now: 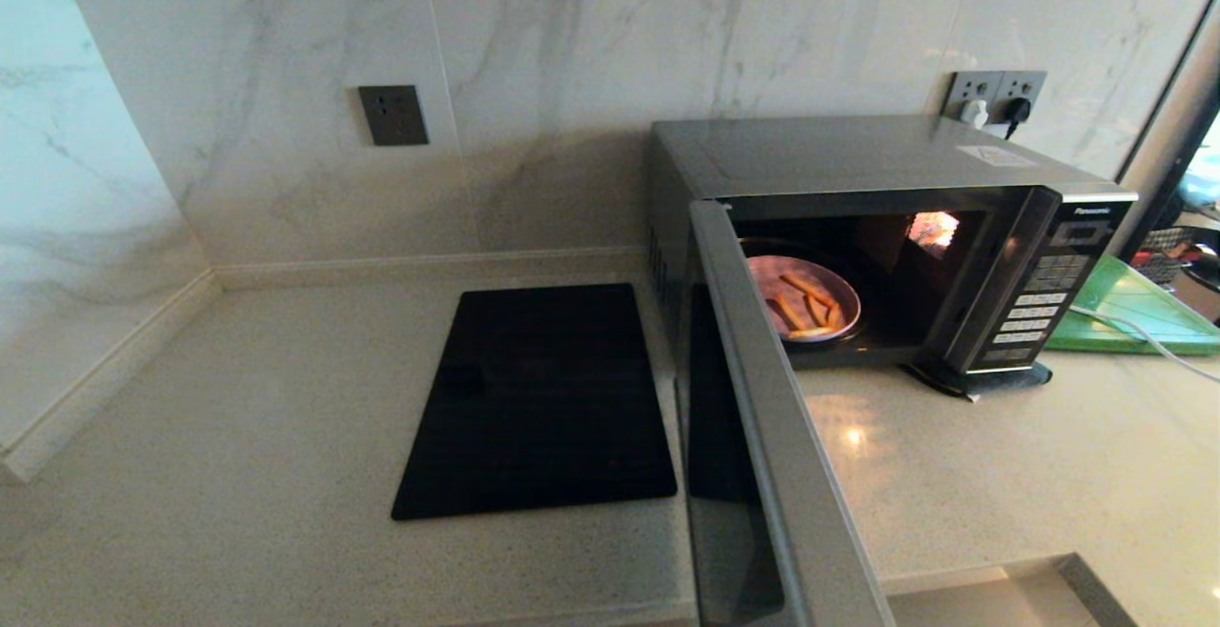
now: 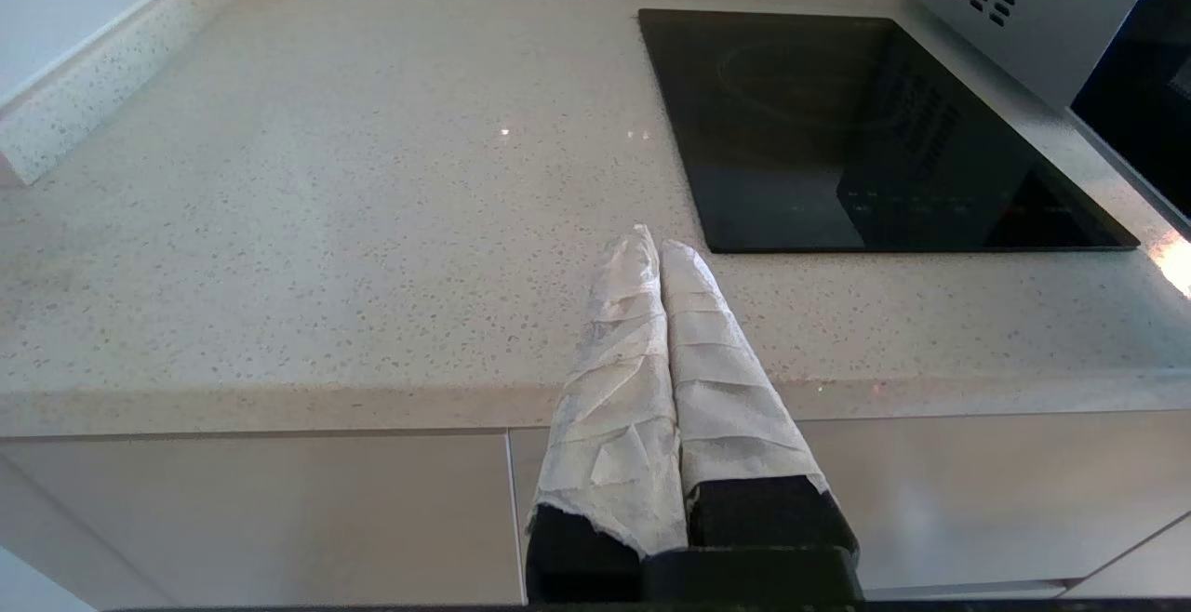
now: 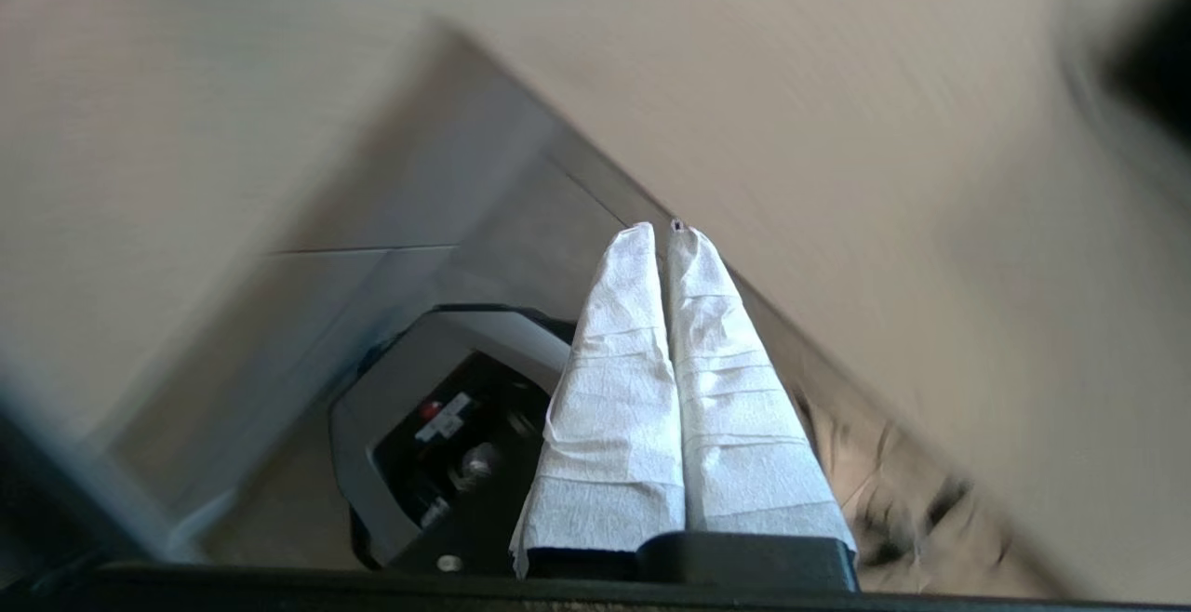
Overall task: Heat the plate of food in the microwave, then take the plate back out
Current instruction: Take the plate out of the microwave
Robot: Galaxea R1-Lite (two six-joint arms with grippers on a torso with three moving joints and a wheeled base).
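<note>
The microwave point(image 1: 858, 160) stands at the back right of the counter with its door point(image 1: 762, 436) swung wide open toward me and its inside lit. The pale lilac plate of food point(image 1: 805, 298), bearing a few orange-tan sticks, sits inside it on the left. Neither arm shows in the head view. My left gripper point(image 2: 656, 245) is shut with nothing in it, low at the counter's front edge, left of the black slab. My right gripper point(image 3: 662, 231) is shut too, holding nothing, up above the counter's front edge.
A flat black slab point(image 1: 538, 398) lies on the counter left of the microwave. A green board point(image 1: 1129, 308) with a white cable across it sits at the right. Plugs fill the wall socket point(image 1: 996, 93) behind the microwave. The counter steps in at the front right.
</note>
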